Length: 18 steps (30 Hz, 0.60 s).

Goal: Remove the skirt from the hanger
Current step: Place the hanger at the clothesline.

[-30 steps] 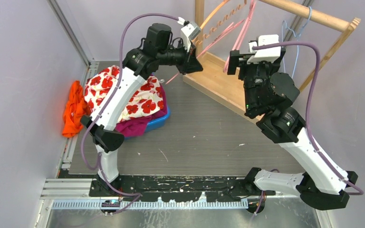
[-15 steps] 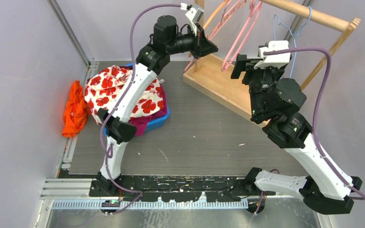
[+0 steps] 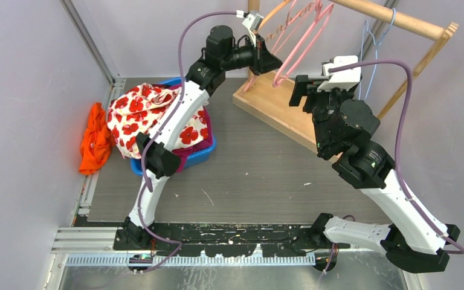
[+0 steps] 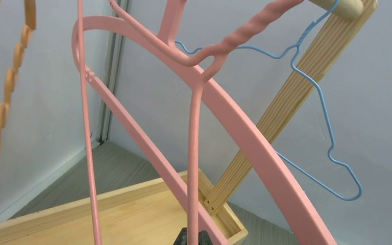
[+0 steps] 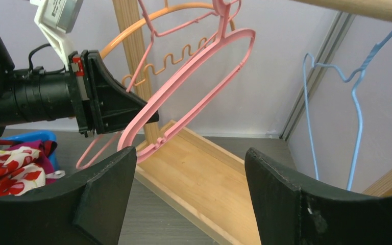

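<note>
Left jaws pinch the pink hanger (image 4: 255, 138), its long axis slanting up toward the rail (image 3: 393, 17); right jaws spread.

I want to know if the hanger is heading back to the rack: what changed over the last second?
The left gripper, jaws shut on the pink plastic hanger, reached up and further out toward the wooden rack, lifting the hanger with it. Nothing was taken hold of or let go. The right gripper stayed open beside the rack, barely shifting. The red-flowered white skirt stayed heaped in the blue tub.
</note>
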Each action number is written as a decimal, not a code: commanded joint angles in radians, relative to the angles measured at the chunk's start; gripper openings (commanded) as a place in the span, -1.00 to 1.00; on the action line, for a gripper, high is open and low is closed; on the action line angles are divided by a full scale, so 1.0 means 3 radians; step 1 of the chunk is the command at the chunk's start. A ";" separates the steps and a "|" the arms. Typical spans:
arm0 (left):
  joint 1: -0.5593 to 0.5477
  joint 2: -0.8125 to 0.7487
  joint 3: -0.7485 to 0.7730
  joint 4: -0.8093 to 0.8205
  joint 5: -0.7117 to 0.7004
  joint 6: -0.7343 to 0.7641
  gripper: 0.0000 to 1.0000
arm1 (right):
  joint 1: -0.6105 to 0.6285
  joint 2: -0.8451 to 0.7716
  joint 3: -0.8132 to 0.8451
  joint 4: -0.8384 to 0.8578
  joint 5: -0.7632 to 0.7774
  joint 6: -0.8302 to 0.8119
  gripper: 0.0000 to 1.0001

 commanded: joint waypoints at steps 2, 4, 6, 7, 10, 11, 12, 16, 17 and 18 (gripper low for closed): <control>0.0072 -0.0409 -0.0044 0.0012 0.0085 0.0186 -1.00 | 0.0018 -0.0047 -0.0080 -0.0456 -0.0174 0.0548 0.63; 0.0104 -0.0542 -0.0192 -0.0123 0.0092 0.0280 -1.00 | 0.0018 -0.0027 -0.0119 -0.0592 -0.0259 0.0691 0.63; 0.0138 -0.0683 -0.0325 -0.0274 0.0098 0.0397 -1.00 | 0.0018 -0.0002 -0.0144 -0.0638 -0.0364 0.0789 0.63; 0.0151 -0.0760 -0.0394 -0.0336 0.0095 0.0449 -1.00 | 0.0018 0.0013 -0.0156 -0.0636 -0.0419 0.0818 0.63; 0.0178 -0.0972 -0.0642 -0.0461 0.0093 0.0551 -1.00 | 0.0017 0.0096 -0.0170 -0.0620 -0.0615 0.0921 0.63; 0.0179 -0.1032 -0.0696 -0.0501 0.0090 0.0579 -1.00 | 0.0018 0.0145 -0.0167 -0.0625 -0.0678 0.0966 0.63; 0.0181 -0.1087 -0.0754 -0.0543 0.0090 0.0594 -1.00 | 0.0018 0.0188 -0.0165 -0.0623 -0.0769 0.1017 0.63; 0.0180 -0.1310 -0.0988 -0.0623 0.0145 0.0597 -1.00 | 0.0017 0.0473 -0.0075 -0.0583 -0.1231 0.1252 0.62; 0.0179 -0.1395 -0.1046 -0.0653 0.0158 0.0597 -1.00 | 0.0018 0.0544 -0.0030 -0.0580 -0.1311 0.1298 0.60; 0.0179 -0.1456 -0.1104 -0.0672 0.0176 0.0599 -1.00 | 0.0017 0.0610 0.0003 -0.0558 -0.1355 0.1327 0.60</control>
